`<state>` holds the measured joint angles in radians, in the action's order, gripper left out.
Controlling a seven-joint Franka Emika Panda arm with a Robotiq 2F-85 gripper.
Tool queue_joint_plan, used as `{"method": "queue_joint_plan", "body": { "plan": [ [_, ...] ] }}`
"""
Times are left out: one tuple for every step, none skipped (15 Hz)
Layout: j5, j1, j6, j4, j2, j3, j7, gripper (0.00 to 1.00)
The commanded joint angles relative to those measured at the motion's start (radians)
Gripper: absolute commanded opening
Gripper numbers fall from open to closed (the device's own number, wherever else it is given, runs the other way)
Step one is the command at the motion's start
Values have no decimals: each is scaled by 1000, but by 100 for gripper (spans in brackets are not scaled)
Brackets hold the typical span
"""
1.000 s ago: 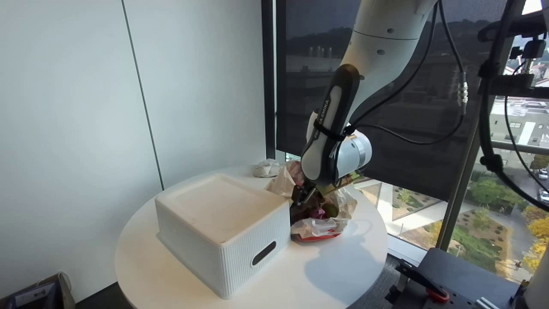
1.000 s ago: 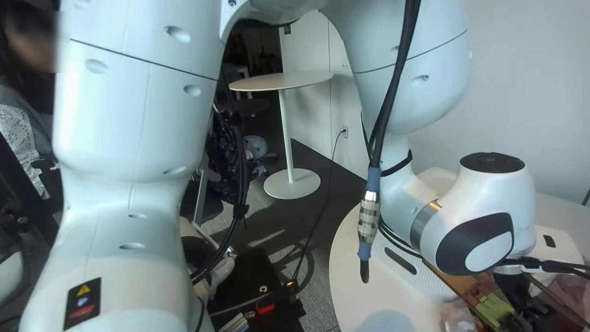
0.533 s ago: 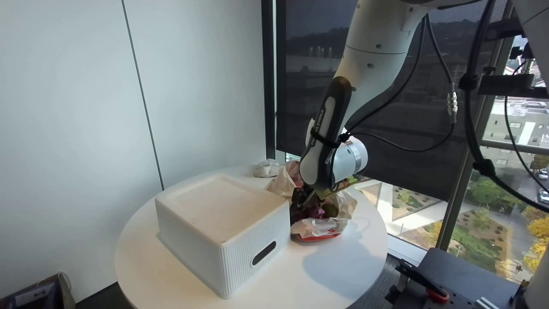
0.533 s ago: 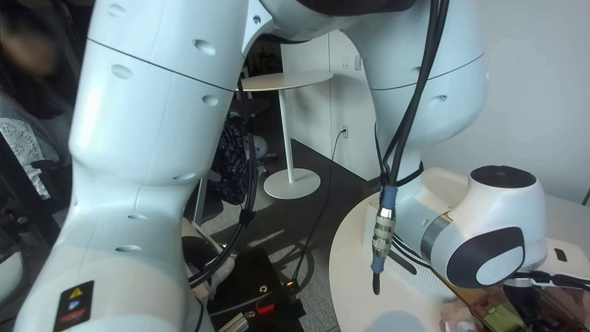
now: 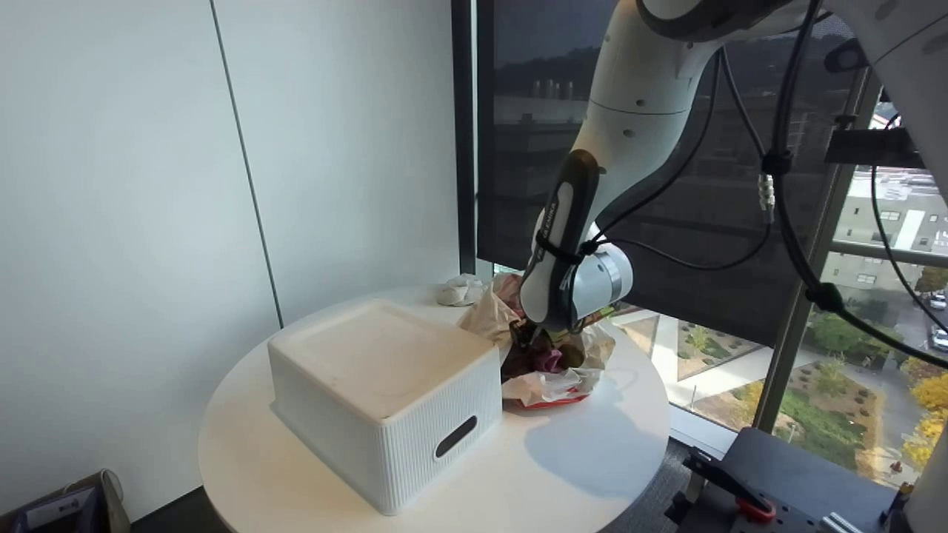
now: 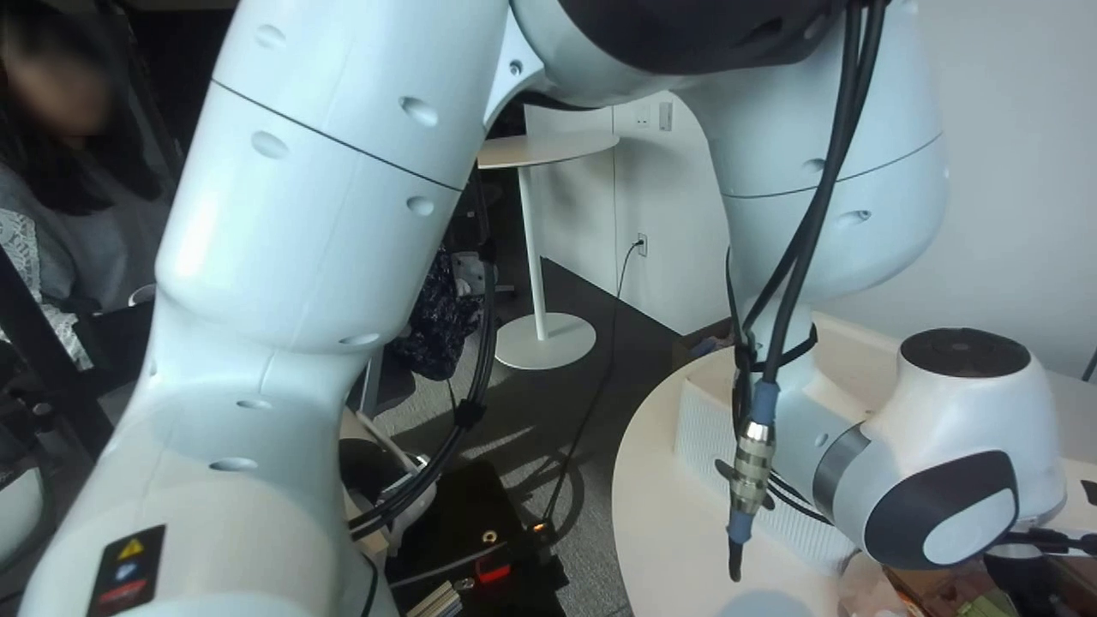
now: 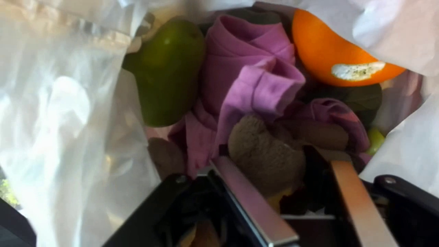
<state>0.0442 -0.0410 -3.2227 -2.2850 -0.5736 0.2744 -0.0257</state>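
Note:
Down inside a crumpled white bag, my gripper has its two fingers on either side of a rough brown lump. The lump sits in the gap at the fingertips, and the jaws are still closing, not yet shut on it. Just beyond it lies a folded purple cloth. A green mango-like fruit is to its left and an orange piece with a whitish patch to its right in the wrist view. In an exterior view the gripper dips into the bag, its tips hidden.
A white ribbed box stands upside down close beside the bag on the round white table. A crumpled white bundle sits at the table's back edge, near the wall. Behind the arm is a window with a dark blind.
The arm has come lower, its elbow sinking and reaching further out over the table. The gripper has gone deeper into the bag, which has shifted slightly.

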Motion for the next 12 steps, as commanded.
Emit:
{"method": "queue_joint_plan", "body": {
  "plan": [
    [-6, -17, 18, -15, 31, 61, 19, 23],
    [-6, -29, 57, -26, 56, 83, 17, 16],
    [-3, -34, 96, -31, 75, 95, 15, 10],
    [3, -40, 159, -34, 102, 107, 11, 6],
    [14, -56, 242, -28, 127, 127, -1, 7],
    [30, -65, 318, -20, 146, 139, -21, 7],
    [48, -61, 408, -13, 168, 134, -34, 3],
    [64, -46, 488, -15, 183, 116, -42, 3],
    [83, -39, 575, -2, 202, 103, -58, 5],
    [84, -18, 661, 8, 227, 70, -55, 5],
    [67, 8, 741, 19, 252, 31, -33, 5],
    [36, 34, 819, 44, 290, -12, 11, 7]
  ]
}}
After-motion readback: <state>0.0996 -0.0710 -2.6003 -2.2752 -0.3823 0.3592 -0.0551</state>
